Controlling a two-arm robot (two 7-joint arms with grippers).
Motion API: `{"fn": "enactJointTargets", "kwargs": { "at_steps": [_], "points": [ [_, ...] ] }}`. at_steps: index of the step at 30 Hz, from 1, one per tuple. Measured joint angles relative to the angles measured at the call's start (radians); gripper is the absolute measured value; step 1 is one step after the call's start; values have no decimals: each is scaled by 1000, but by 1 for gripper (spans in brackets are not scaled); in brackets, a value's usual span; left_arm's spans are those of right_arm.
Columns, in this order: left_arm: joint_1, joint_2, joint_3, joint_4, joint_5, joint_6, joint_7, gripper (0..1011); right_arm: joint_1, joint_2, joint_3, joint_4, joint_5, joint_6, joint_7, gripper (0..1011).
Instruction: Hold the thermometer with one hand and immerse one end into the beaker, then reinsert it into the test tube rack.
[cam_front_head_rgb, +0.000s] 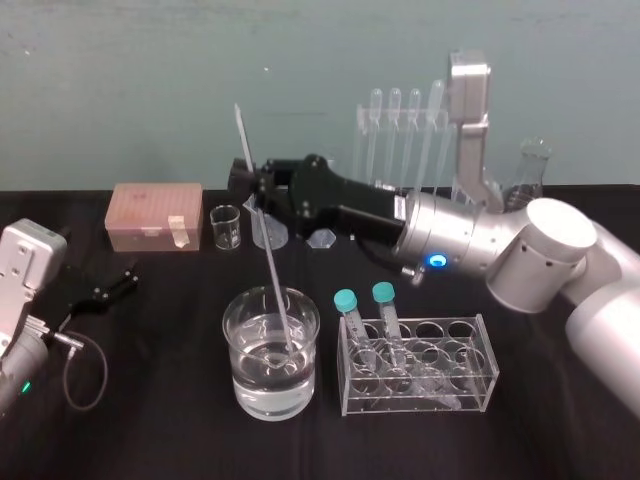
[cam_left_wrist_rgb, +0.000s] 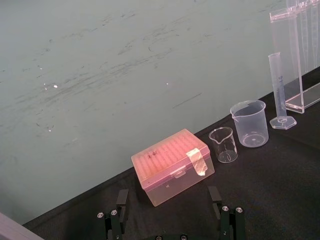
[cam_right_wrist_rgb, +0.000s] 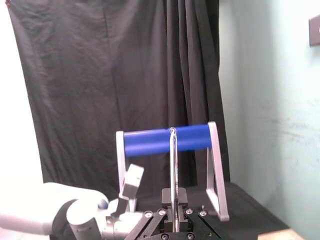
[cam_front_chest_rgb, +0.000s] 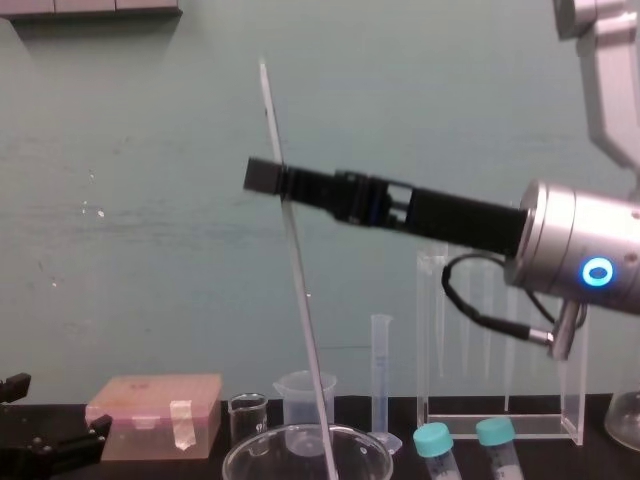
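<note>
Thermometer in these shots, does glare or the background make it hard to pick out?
Head view: the thermometer, held by the right gripper, stands out pale against the black table, though highlights in the beaker muddle its lower end. Chest view: it nearly blends into the pale wall. Right wrist view: a thin line with a glint at its tip, against the dark curtain.

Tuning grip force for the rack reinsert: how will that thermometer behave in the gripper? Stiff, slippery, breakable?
Probably stiff but fragile: the thermometer is a long thin glass rod, straight in the right gripper. Likely slippery: it is smooth, with its lower end in the water-filled beaker. Pinched on its upper part, it may pivot if bumped. The left gripper is parked far left.
</note>
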Motion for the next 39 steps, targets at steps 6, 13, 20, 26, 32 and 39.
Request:
{"fn": "enactJointTargets", "kwargs": {
  "at_steps": [6,13,20,26,32,39],
  "points": [
    [0,0,0,0,0,0,0,1008,30,5,31,-45,51,24,9,58],
    [0,0,0,0,0,0,0,1008,69,15,92,-109,129,43,-18,58],
    [0,0,0,0,0,0,0,1008,92,51,158,-121,99,-38,-115,58],
    [0,0,0,0,0,0,0,1008,43,123,209,-136,24,-70,-217,58],
    [0,0,0,0,0,0,0,1008,-63,215,236,-205,-4,-16,-276,58],
    [0,0,0,0,0,0,0,1008,-206,266,263,-289,17,59,-304,58]
  ]
}}
